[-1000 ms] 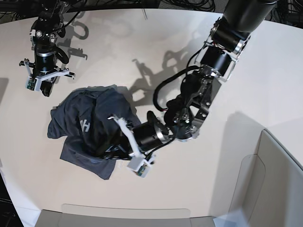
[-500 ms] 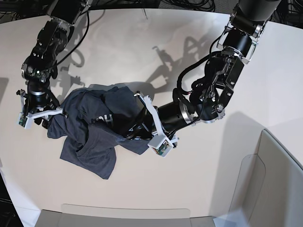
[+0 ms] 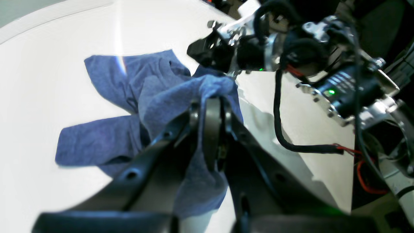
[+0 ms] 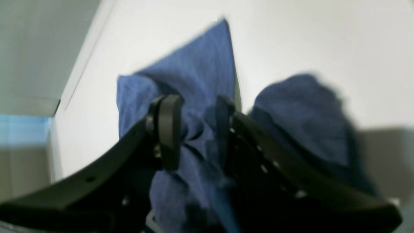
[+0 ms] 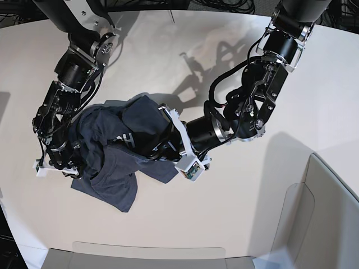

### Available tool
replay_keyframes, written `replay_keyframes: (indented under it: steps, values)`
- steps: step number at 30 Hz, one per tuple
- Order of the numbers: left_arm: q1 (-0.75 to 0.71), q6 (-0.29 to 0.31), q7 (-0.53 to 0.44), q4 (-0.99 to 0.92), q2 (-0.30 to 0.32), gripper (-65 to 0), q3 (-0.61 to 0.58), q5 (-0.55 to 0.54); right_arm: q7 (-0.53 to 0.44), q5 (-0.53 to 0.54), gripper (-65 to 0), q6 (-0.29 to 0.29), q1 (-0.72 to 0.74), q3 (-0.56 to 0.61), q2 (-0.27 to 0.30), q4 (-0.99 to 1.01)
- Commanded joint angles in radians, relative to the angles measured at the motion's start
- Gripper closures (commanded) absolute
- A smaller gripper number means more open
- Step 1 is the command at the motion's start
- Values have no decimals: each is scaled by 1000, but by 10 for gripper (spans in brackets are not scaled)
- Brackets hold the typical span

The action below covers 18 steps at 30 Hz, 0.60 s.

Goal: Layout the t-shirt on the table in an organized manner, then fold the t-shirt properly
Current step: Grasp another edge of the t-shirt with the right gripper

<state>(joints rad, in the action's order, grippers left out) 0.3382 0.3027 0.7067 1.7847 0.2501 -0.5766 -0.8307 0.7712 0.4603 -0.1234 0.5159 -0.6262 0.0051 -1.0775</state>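
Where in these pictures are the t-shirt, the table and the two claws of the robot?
t-shirt [image 5: 115, 174]: base view, lower crumpled flap.
table [image 5: 168, 50]: base view, bare top.
left gripper [image 3: 212, 106]: left wrist view, tips pinching a fold.
right gripper [image 4: 195, 126]: right wrist view, between its tips, over cloth.

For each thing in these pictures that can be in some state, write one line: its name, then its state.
t-shirt: crumpled in a heap, not laid out, not folded, gripped by one arm.
left gripper: shut on a pinched fold of the t-shirt.
right gripper: jaws apart with cloth between them; grip not clear.
table: bearing the t-shirt near its middle.
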Motion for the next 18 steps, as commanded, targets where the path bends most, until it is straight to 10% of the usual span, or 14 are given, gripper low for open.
replay_keyframes:
  steps: [1,18]
  values:
    - [23,5,-28,17,-1,0,2,-16,-42,25,-189,-14,53,7,22,3]
    - [3,5,-28,17,-2,0,0,-14,-124,24,-187,-14,91,145,8,66]
